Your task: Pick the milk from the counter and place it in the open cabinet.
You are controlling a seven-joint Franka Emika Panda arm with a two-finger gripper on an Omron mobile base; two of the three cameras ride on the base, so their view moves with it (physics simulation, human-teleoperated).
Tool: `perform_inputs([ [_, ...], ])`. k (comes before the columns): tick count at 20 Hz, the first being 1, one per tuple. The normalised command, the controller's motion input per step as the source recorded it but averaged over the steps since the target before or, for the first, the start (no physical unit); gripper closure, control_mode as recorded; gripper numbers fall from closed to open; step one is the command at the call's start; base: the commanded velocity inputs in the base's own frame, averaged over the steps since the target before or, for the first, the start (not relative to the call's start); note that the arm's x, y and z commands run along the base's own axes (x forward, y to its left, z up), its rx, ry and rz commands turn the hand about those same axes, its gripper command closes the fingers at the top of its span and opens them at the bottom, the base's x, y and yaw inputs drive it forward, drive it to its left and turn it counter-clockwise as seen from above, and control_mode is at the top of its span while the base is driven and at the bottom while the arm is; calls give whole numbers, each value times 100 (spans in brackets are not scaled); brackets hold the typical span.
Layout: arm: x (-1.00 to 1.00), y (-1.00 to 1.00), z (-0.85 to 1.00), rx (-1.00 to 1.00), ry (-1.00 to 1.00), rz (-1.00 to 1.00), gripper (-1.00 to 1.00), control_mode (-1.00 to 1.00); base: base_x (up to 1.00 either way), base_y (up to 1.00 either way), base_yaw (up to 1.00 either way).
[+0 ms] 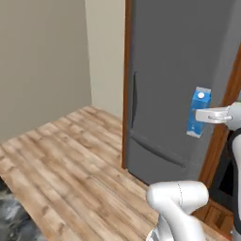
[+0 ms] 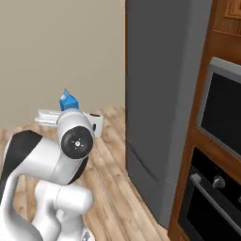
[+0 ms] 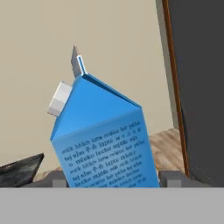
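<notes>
**Milk aloft, cabinet yet to be faced**

The grey fridge [image 1: 179,80] is the biggest thing here, standing tall on the plank floor [image 1: 70,155] with a beige wall [image 1: 42,56] at 9 o'clock of it. At 3 o'clock in the right base view sits a built-in oven [image 2: 212,188] in reddish wood.

The arm [image 2: 52,160] reaches out level, so the load rides high and clear of the floor. The bench [image 3: 19,170] shows as a dark marbled corner at 8 o'clock in the hand view.

The pincer [image 3: 111,179] is clamped on the milk [image 1: 198,112], a finger pressing each side of the carton's lower body. The carton leans slightly, its white cap toward 10 o'clock in the hand view. It hangs in the air before the fridge door, touching nothing else.

Judging by this, the pick is done; the base probably must turn to find the cabinet.
</notes>
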Motion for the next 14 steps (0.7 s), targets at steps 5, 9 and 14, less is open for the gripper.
perform_inputs([
  [5, 0, 0, 0, 0, 0, 0, 100, 100, -22, 45, -71],
  [9, 0, 0, 0, 0, 0, 0, 100, 100, -18, 2, -73],
  [14, 0, 0, 0, 0, 0, 0, 100, 100, -16, -21, -71],
])
